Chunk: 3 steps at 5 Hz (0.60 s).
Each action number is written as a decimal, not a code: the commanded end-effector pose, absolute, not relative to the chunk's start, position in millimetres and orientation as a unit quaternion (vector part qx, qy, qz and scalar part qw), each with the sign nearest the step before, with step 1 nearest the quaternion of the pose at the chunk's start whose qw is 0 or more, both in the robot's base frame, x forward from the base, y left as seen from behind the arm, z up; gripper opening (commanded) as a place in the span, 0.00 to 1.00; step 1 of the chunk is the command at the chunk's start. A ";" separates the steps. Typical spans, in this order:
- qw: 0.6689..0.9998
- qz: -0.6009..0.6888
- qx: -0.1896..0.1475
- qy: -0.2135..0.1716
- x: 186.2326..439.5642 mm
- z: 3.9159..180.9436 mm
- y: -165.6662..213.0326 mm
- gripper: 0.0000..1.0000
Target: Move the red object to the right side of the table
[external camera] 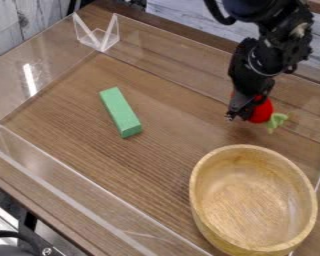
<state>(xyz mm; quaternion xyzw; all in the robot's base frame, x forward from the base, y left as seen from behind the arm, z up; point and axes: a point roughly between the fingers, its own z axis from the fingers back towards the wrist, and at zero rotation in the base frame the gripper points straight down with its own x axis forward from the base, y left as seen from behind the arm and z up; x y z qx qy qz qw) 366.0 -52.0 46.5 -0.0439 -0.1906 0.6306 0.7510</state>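
Note:
The red object (pixel 264 108) is a small red toy fruit with a light-green leafy tip, low over the table (pixel 176 150) near its right edge. My black gripper (pixel 246 108) comes down from above at a steep angle, and its fingers are shut on the left side of the fruit. The arm hides part of the fruit; its right half and the leaf show beside the fingers. The fruit sits just behind the wooden bowl (pixel 254 203), apart from its rim.
A flat green rectangular block (pixel 120 111) lies left of centre. The round light wooden bowl fills the front right corner. Low clear acrylic walls (pixel 96 33) edge the tabletop, with a folded corner piece at the back left.

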 end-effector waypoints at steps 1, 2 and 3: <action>0.773 0.587 -0.075 -0.228 374.7 79.6 -54.2 0.00; 0.776 0.579 -0.066 -0.241 373.8 80.9 -53.4 0.00; 0.779 0.571 -0.058 -0.253 371.9 82.4 -53.9 0.00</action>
